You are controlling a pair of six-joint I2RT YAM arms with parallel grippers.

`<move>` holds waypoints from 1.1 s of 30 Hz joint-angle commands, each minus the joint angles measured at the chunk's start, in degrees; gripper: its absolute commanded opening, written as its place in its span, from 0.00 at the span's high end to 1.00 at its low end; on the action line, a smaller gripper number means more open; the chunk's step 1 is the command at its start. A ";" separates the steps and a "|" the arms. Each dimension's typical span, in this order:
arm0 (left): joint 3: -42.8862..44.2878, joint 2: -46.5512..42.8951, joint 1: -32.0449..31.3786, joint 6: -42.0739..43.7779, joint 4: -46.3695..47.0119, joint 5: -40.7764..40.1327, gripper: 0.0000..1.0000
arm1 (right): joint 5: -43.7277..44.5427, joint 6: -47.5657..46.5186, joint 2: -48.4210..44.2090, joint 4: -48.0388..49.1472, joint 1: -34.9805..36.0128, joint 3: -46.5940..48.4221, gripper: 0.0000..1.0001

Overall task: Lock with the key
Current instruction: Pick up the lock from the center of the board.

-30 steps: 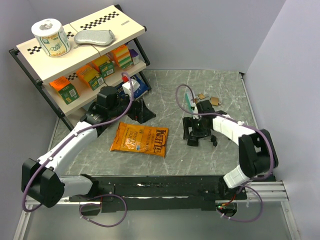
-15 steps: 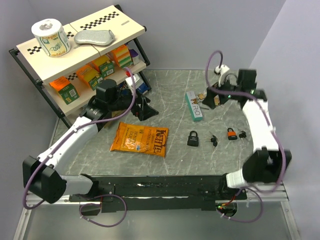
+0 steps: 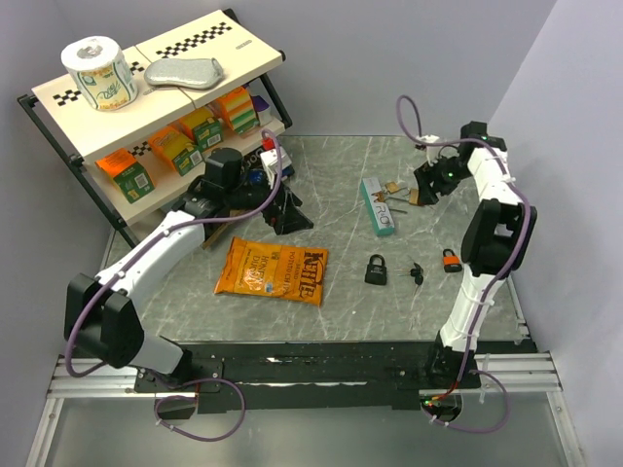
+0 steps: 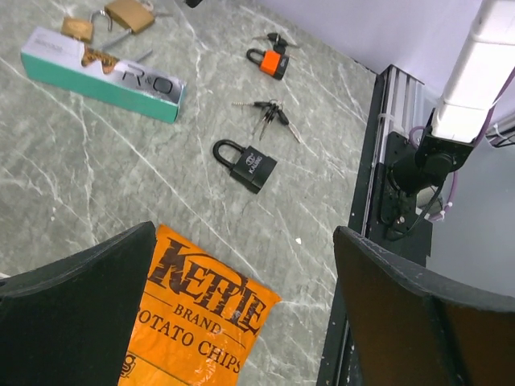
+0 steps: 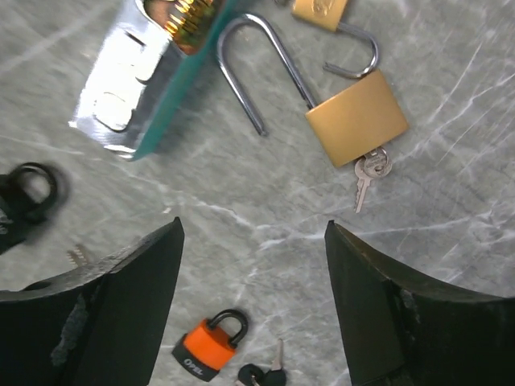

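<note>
A large brass padlock (image 5: 354,117) lies on the table with its shackle swung open and a silver key (image 5: 366,173) in its base. A smaller brass padlock (image 5: 320,10) lies beside it. My right gripper (image 5: 251,229) hovers open just above them, at the far right (image 3: 426,185), with nothing between its fingers. Nearer the front lie a shut black padlock (image 3: 376,269), a bunch of black-headed keys (image 3: 416,273) and an orange padlock (image 3: 452,260). My left gripper (image 3: 287,209) hangs open and empty over the left middle (image 4: 243,233), far from the locks.
A teal box (image 3: 379,206) lies left of the brass padlocks. An orange chips bag (image 3: 273,270) lies below the left gripper. A shelf rack (image 3: 146,107) with boxes and a paper roll stands at the back left. Walls close the right side.
My right arm swung from over the black padlock back to the far right, above the brass padlocks, uncovering the black and orange locks. Its jaws have narrowed a little. The left gripper shifted slightly right.
</note>
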 commanded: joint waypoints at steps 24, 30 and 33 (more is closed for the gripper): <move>4.97 5.54 1.54 1.06 -1.18 5.21 0.04 | 12.67 -0.74 18.15 13.26 4.76 12.58 0.03; 4.97 6.07 1.98 0.10 -0.65 5.39 0.04 | 9.77 -4.34 19.56 11.07 4.76 13.99 0.07; 4.97 6.16 2.16 -0.43 -0.48 5.56 0.04 | 7.50 -6.28 19.91 9.14 4.68 13.90 0.10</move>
